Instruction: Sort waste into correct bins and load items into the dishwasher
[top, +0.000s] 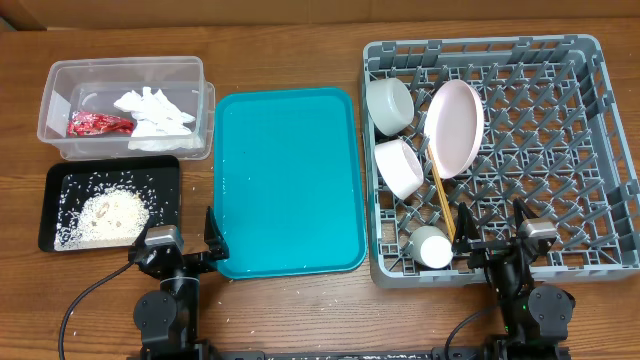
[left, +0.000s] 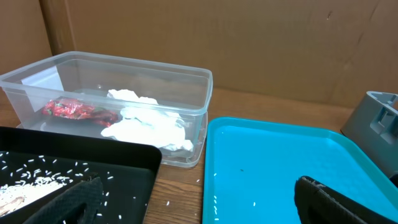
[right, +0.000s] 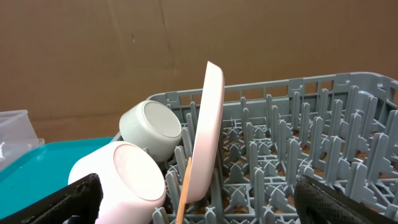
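Observation:
The clear tub holds the red wrapper and white napkin pieces; both also show in the left wrist view. The black tray holds rice. The grey dish rack holds a grey bowl, a white bowl, an upright pink plate, chopsticks and a white cup. My left gripper is open and empty, raised between the black tray and the teal tray. My right gripper is open and empty at the rack's front edge.
A teal tray lies between the bins and the rack, with a few rice grains near its left edge. A few grains lie on the wood beside it. A brown cardboard wall stands behind the table.

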